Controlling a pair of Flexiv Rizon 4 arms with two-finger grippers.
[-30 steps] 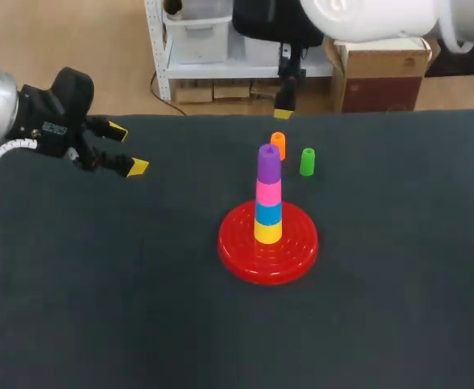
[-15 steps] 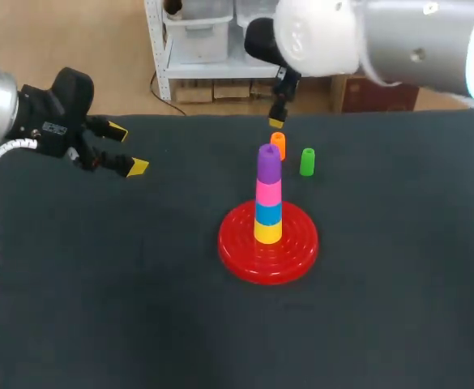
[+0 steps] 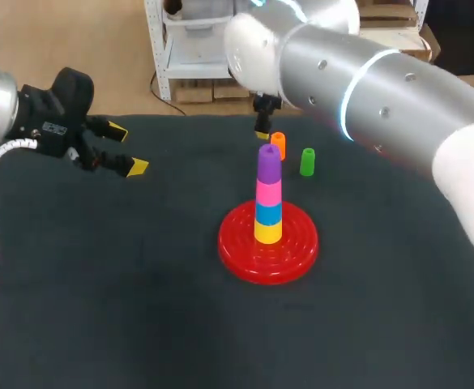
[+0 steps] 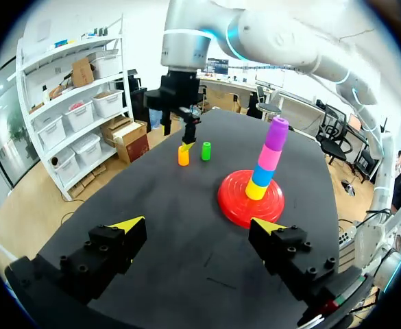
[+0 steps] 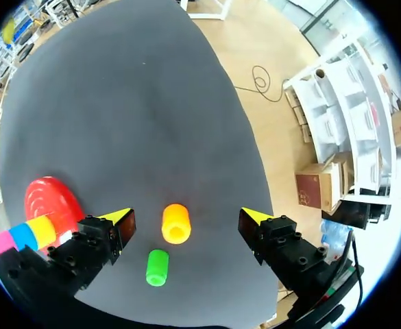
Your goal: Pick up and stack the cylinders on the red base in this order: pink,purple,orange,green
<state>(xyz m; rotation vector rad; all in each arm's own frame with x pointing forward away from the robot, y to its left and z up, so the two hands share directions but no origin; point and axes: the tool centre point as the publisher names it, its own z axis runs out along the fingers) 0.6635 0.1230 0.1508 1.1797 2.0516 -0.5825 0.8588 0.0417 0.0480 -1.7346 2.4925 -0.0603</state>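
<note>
The small orange plastic cylinder [image 3: 278, 144], upright just above the frame's middle beside the green plastic cylinder [image 3: 307, 161], should be centred within the wide-spread right gripper [image 5: 186, 218], which is lowered straight and closed without the neighbour being nudged.

Stack of cylinders [image 3: 268, 190] on base [image 3: 241, 253], loose cylinder [image 3: 278, 145] just behind, another cylinder [image 3: 307, 161] right of it

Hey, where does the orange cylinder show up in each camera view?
Head view: the orange cylinder stands behind the red base, left of the green cylinder.
Left wrist view: orange cylinder far ahead of the left pincer, beside the green cylinder.
Right wrist view: orange cylinder between the right pincer's open fingers.
Shared landmark: the green cylinder, right next to it.
</note>
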